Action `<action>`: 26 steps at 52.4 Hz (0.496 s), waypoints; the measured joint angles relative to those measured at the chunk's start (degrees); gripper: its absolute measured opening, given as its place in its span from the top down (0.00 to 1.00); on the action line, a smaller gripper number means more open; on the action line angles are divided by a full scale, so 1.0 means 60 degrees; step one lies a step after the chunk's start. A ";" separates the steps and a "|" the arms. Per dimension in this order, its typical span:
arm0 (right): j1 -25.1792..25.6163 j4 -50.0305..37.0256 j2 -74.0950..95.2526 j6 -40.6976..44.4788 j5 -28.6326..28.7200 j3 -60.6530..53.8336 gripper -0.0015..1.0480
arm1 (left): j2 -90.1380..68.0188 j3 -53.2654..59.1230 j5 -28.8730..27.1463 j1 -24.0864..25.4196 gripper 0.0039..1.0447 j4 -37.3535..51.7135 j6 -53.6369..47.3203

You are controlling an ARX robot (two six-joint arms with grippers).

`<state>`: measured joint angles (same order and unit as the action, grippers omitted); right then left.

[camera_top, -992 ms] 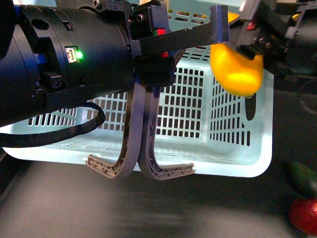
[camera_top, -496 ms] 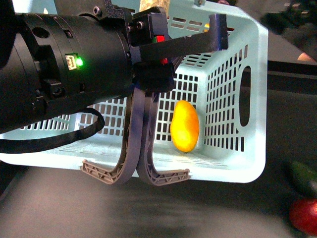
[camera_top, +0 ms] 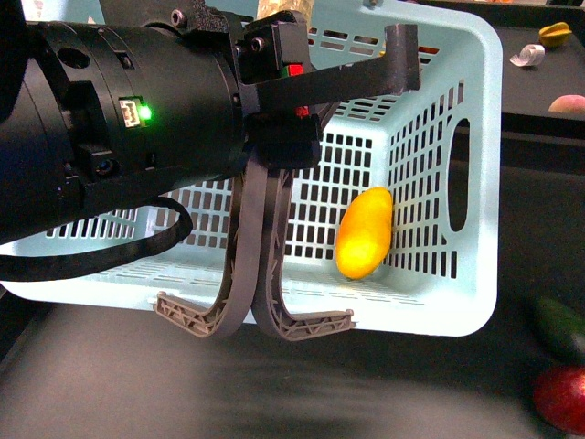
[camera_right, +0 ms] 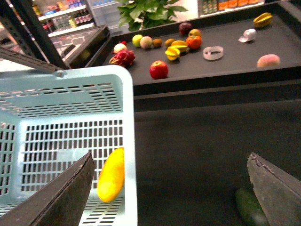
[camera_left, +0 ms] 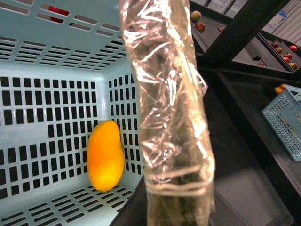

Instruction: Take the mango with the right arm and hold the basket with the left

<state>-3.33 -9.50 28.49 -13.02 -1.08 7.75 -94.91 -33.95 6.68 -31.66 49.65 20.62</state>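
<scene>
The mango (camera_top: 366, 233) lies inside the basket (camera_top: 477, 137), leaning on end against the slotted wall near a corner, touched by neither gripper. The basket sits tilted, and its two handles (camera_top: 256, 306) rise together to the left gripper (camera_top: 283, 110), where they pass behind its body; the jaws clamp them. The right gripper (camera_right: 169, 188) hangs spread wide and empty away from the basket. On the dark surface just beside the basket lie a green fruit (camera_top: 558, 325) and a red fruit (camera_top: 559, 398).
</scene>
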 joint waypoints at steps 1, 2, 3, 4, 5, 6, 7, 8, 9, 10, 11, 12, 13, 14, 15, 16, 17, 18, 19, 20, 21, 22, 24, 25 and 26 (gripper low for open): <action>-0.0058 0.0368 -0.0386 -0.0004 -0.0186 -0.0022 0.08 | 0.0000 0.0000 0.0000 0.0000 0.95 0.0000 0.0000; -0.0127 0.0954 -0.0940 -0.0098 -0.0295 -0.0051 0.08 | 0.0000 0.0000 -0.0004 0.0000 0.95 0.0000 0.0000; -0.0157 0.1308 -0.1249 -0.0153 -0.0310 -0.0069 0.08 | 0.0000 0.0000 -0.0004 0.0000 0.95 0.0000 0.0000; -0.0178 0.1588 -0.1515 -0.0233 -0.0317 -0.0087 0.08 | 0.0000 0.0000 -0.0011 0.0000 0.95 0.0000 0.0000; -0.0200 0.1749 -0.1698 -0.0259 -0.0317 -0.0102 0.08 | 0.0000 0.0000 -0.0011 0.0000 0.95 0.0000 0.0000; -0.0204 0.1796 -0.1756 -0.0284 -0.0313 -0.0106 0.08 | 0.0000 0.0000 -0.0015 0.0004 0.95 0.0000 0.0000; -0.0215 0.1847 -0.1825 -0.0310 -0.0313 -0.0109 0.08 | 0.0000 0.0000 -0.0015 0.0004 0.95 0.0000 0.0000; -0.0219 0.1861 -0.1847 -0.0321 -0.0313 -0.0109 0.08 | 0.0000 0.0000 -0.0029 0.0004 0.95 0.0000 0.0000; -0.0222 0.1876 -0.1865 -0.0346 -0.0317 -0.0106 0.08 | 0.0000 0.0000 -0.0029 0.0004 0.95 0.0000 0.0004; -0.0222 0.1887 -0.1883 -0.0375 -0.0317 -0.0109 0.08 | 0.0000 0.0000 -0.0029 0.0004 0.95 0.0000 0.0007; -0.0222 0.1891 -0.1887 -0.0375 -0.0317 -0.0106 0.08 | 0.0004 0.0000 -0.0029 0.0004 0.95 0.0000 0.0004; -0.0226 0.1898 -0.1891 -0.0393 -0.0321 -0.0109 0.08 | 0.0000 0.0000 -0.0022 0.0004 0.95 0.0000 -0.0004; -0.0226 0.1898 -0.1894 -0.0408 -0.0321 -0.0109 0.08 | 0.0000 0.0000 -0.0022 0.0004 0.95 0.0000 -0.0004; -0.0226 0.1898 -0.1894 -0.0412 -0.0317 -0.0109 0.08 | 0.0000 0.0000 -0.0022 0.0004 0.95 0.0000 -0.0018; -0.0226 0.1898 -0.1894 -0.0415 -0.0317 -0.0109 0.08 | 0.0000 0.0000 -0.0022 0.0004 0.95 0.0000 -0.0022; -0.0226 0.1898 -0.1894 -0.0419 -0.0317 -0.0109 0.08 | 0.0000 0.0000 -0.0022 0.0004 0.95 0.0000 -0.0015; -0.0226 0.1902 -0.1894 -0.0423 -0.0317 -0.0109 0.08 | 0.0000 0.0000 -0.0022 0.0004 0.95 0.0000 -0.0011; -0.0226 0.1902 -0.1894 -0.0426 -0.0317 -0.0109 0.08 | 0.0000 0.0000 -0.0018 0.0004 0.95 0.0000 0.0000; -0.0204 0.1851 -0.1909 -0.0382 -0.0284 -0.0127 0.08 | 0.0000 0.0000 -0.0018 0.0004 0.95 0.0000 0.0007; -0.0157 0.1730 -0.1953 -0.0313 -0.0226 -0.0178 0.09 | 0.0000 0.0000 -0.0018 0.0004 0.95 0.0000 0.0007; -0.0036 0.1319 -0.2047 -0.0146 -0.0025 -0.0335 0.12 | 0.0004 0.0000 -0.0018 0.0004 0.95 0.0000 0.0007; 0.0131 0.0863 -0.2149 0.0186 0.0120 -0.0525 0.15 | 0.0000 0.0000 -0.0015 0.0004 0.95 0.0000 0.0007; 0.0295 0.0321 -0.2302 0.0616 0.0168 -0.0758 0.20 | 0.0000 0.0000 -0.0018 0.0004 0.95 0.0000 0.0007; 0.0339 0.0193 -0.2346 0.0689 0.0168 -0.0809 0.22 | 0.0000 0.0000 -0.0018 0.0004 0.95 0.0000 0.0004; 0.0426 -0.0007 -0.2426 0.1002 0.0160 -0.0882 0.25 | 0.0000 0.0000 -0.0011 0.0004 0.95 0.0000 -0.0004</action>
<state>-0.78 -9.54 13.93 -7.01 -0.12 2.46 -94.91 -33.95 6.61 -31.64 49.65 20.60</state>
